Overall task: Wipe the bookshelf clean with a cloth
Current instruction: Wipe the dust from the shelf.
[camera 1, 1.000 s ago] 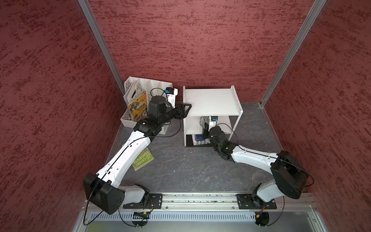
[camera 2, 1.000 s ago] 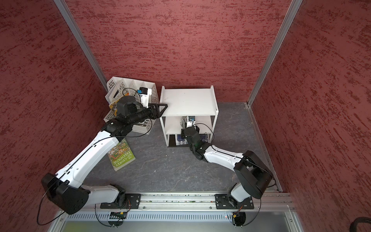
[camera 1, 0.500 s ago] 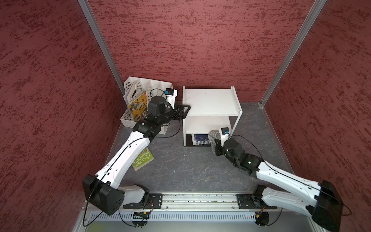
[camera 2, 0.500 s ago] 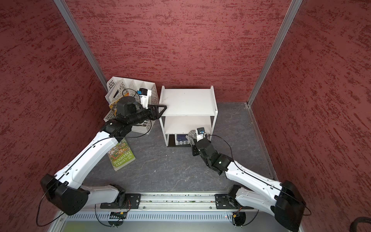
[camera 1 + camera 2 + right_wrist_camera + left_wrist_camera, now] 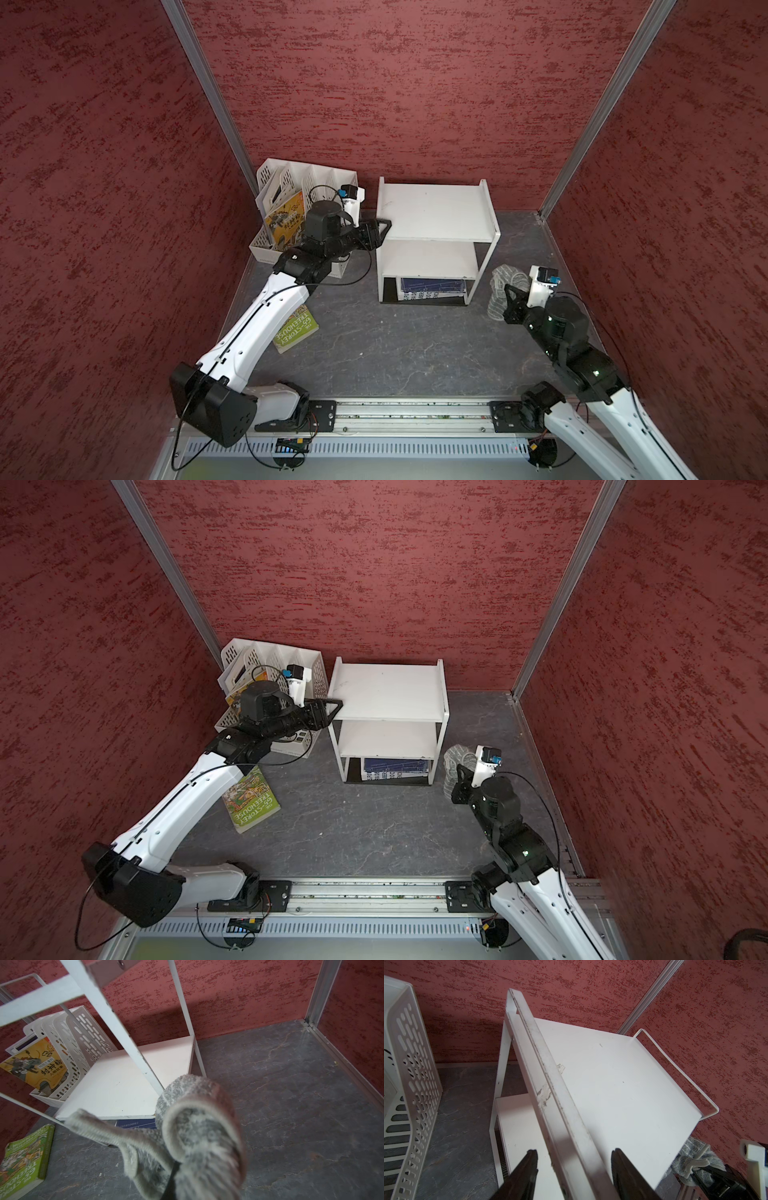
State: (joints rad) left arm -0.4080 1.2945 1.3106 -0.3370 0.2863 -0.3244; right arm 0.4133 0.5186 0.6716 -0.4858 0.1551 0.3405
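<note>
The white bookshelf [image 5: 432, 212] [image 5: 386, 692] stands at the back middle of the grey floor. My left gripper [image 5: 380, 232] [image 5: 574, 1151] is open at its top left corner. Its black fingers [image 5: 527, 1167] straddle the raised side edge of the bookshelf [image 5: 623, 1084], with small gaps on both sides. My right gripper [image 5: 509, 291] [image 5: 174, 1167] is shut on the grey-and-white cloth [image 5: 500, 278] [image 5: 197, 1126]. It holds the cloth bunched just right of the bookshelf's thin front leg, off the boards. The cloth [image 5: 691, 1159] also shows past the top board's far corner.
A white perforated file rack [image 5: 291, 183] with a yellow book [image 5: 286, 220] stands left of the shelf, close behind my left arm. A green book [image 5: 297, 328] lies on the floor under that arm. A blue book [image 5: 432, 286] lies on the bottom tier. Red walls enclose three sides.
My right arm has pulled back out of the shelf front with the cloth and swung to the shelf's right side. The left gripper stays at the top left corner.
</note>
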